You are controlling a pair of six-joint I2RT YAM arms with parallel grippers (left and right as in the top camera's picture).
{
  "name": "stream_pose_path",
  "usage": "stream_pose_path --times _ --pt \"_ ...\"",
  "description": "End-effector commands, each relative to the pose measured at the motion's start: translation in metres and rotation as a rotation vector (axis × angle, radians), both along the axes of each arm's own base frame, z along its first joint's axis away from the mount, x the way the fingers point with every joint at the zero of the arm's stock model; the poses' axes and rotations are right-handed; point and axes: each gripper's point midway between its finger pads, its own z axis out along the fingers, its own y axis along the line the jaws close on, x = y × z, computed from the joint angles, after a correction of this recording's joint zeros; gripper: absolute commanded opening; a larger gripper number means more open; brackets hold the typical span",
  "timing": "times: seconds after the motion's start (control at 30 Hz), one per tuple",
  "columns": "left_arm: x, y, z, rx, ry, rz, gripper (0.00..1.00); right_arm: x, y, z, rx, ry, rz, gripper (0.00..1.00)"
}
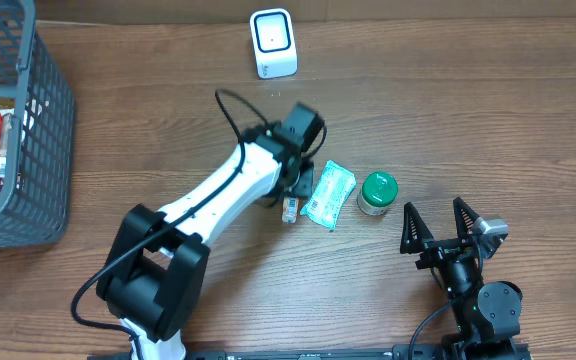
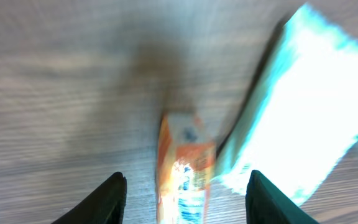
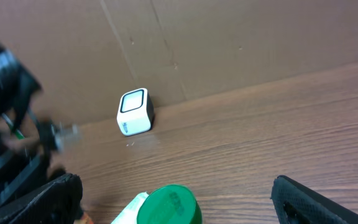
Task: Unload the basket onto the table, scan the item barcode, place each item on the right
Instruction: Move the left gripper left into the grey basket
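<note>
A small orange box [image 1: 290,209] lies on the wooden table beside a teal packet [image 1: 328,195]. My left gripper [image 1: 298,190] hovers right over the box. In the left wrist view the orange box [image 2: 184,168] sits between the dark fingers [image 2: 110,199] with a gap on each side, so the left gripper [image 2: 186,175] is open and holds nothing; the teal packet [image 2: 303,106] is to its right. The white scanner [image 1: 272,43] stands at the back edge and also shows in the right wrist view as a white scanner [image 3: 133,112]. My right gripper [image 1: 433,210] stands wide open and empty.
A green-lidded jar [image 1: 377,192] stands right of the packet, just ahead of the right gripper [image 3: 176,180]; its green lid [image 3: 169,205] shows low in the right wrist view. A grey wire basket [image 1: 28,150] with several items sits at the far left.
</note>
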Motion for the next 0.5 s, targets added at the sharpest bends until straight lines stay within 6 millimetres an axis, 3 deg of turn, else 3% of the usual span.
stream_pose_path --times 0.0,0.07,0.1,0.2,0.23,0.37,0.47 --pt "0.043 0.010 0.061 0.055 -0.169 -0.032 0.49 0.001 -0.004 -0.002 0.001 -0.002 -0.020 1.00" --pt "0.061 0.024 0.097 0.100 -0.242 -0.023 0.49 0.001 -0.004 -0.002 0.001 -0.002 -0.020 1.00" --pt "0.078 0.047 0.131 0.173 -0.323 0.011 0.49 0.001 -0.004 -0.002 0.001 -0.002 -0.020 1.00" --pt "0.102 0.100 0.195 0.305 -0.471 0.140 0.49 0.001 -0.004 -0.002 0.001 -0.002 -0.020 1.00" --pt "0.109 0.121 0.223 0.343 -0.530 0.190 0.54 0.001 -0.004 -0.002 0.001 -0.002 -0.020 1.00" --pt "0.123 0.185 0.299 0.399 -0.695 0.309 0.74 0.001 -0.004 -0.002 0.001 -0.002 -0.020 1.00" --pt "0.129 0.233 0.340 0.426 -0.785 0.363 0.94 0.001 -0.004 -0.002 0.001 -0.002 -0.020 1.00"
